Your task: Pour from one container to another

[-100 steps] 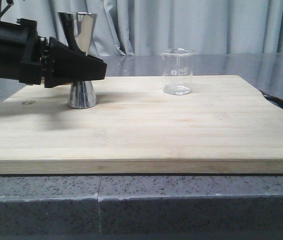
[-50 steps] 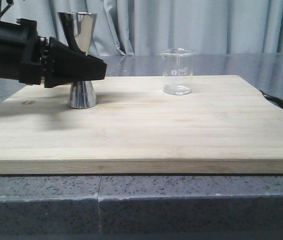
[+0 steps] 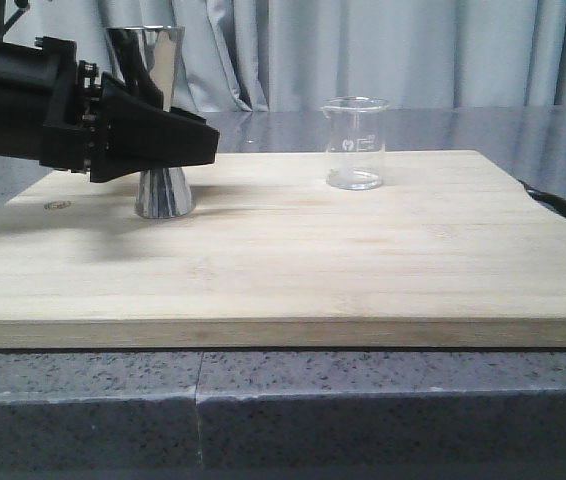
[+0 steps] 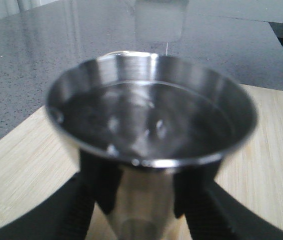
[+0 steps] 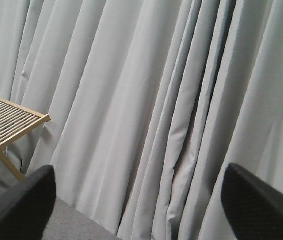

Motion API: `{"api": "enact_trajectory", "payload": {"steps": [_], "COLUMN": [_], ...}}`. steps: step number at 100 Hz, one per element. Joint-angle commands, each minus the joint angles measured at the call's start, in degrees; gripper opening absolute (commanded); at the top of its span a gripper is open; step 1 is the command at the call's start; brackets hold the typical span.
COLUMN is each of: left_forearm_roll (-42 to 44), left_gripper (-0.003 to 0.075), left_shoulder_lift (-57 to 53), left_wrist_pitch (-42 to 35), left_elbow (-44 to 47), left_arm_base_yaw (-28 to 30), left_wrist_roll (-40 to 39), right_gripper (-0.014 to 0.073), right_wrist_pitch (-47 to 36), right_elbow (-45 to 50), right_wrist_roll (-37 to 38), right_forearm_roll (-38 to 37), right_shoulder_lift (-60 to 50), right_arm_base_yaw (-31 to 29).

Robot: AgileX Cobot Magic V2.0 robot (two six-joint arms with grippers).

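The left gripper [image 3: 178,140] is opening its fingers [image 4: 99,187] around the narrow waist of the jigger [image 3: 153,60], which stands near the back left of the board [image 3: 293,270], its base looking still on the wood or barely off it. Whichever way the pour is meant to go, the sound course is to open that grip fully and leave the jigger upright on the board, since the wrist view shows what looks like liquid and droplets inside the cup, and any tilt would spill it early. It should stay where it stands while the gripper withdraws. The jigger is polished steel, two cones, mirror-bright. The beaker is clear, white-marked, seemingly empty, standing at the board's back centre-right. The right gripper [image 5: 136,205] faces a curtain, fingers wide apart, empty.
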Motion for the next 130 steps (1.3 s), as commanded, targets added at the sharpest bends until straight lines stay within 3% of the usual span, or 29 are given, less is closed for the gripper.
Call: {"api": "enact_trajectory", "payload": {"steps": [1,23,69,88,107,130], "left_forearm_roll": [-3.1,-1.5,8.7,15.4,23.7,16.2], "left_gripper": [0.0436,0.0544,0.0544,0.0543,0.054,0.0479], "left_shoulder_lift": [-2.2,-2.2,-9.9,-14.9,-21.4,-33.2], "left_wrist_pitch": [7.4,7.4,7.4,7.4,7.4,7.4], "left_elbow": [-1.5,-1.5,-1.5,-1.5,-1.5,-1.5], "left_arm_base_yaw": [0.0,1.2,8.1,12.6,18.6,26.4], "left_wrist_roll": [0.0,-5.1,-9.8,-15.7,-28.4,-35.1], "right_gripper": [0.0605,0.0605,0.0605,0.0605,0.0605,0.0605], "right_wrist_pitch": [-3.3,-3.3,-3.3,-3.3,-3.3,0.6], "right_elbow": [-1.4,-1.4,-1.4,-1.4,-1.4,-1.4], "right_wrist_roll": [0.0,0.0,0.0,0.0,0.0,-2.6], "right_forearm_roll": [1.2,1.2,1.2,1.2,1.2,3.5], "right_shoulder_lift": [-1.1,-1.1,-1.1,-1.1,-1.1,-1.1], "right_arm_base_yaw": [-0.4,-0.4,-0.4,-0.4,-0.4,-0.8]}}
